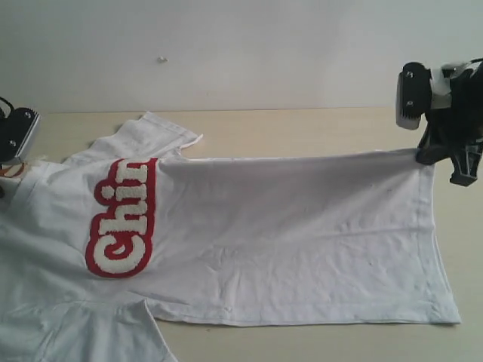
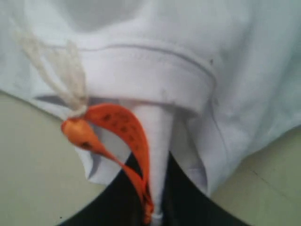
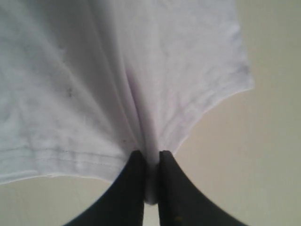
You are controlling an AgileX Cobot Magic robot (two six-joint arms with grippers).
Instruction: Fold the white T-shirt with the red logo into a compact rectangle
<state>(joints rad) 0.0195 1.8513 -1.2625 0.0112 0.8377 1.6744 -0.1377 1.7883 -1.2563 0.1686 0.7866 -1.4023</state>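
Observation:
The white T-shirt lies spread over the table, folded along its far edge, hem toward the right. Only the first letters of the red logo show, the fold covering the others. My left gripper at the far left is shut on the ribbed collar, with the orange neck tag caught beside the pinched cloth. My right gripper at the far right is shut on the hem corner; the wrist view has cloth bunched between its black fingers. A short sleeve pokes out at the back.
The pale wooden table runs behind and right of the shirt, up to a white wall. The shirt's other sleeve lies at the front left edge of view.

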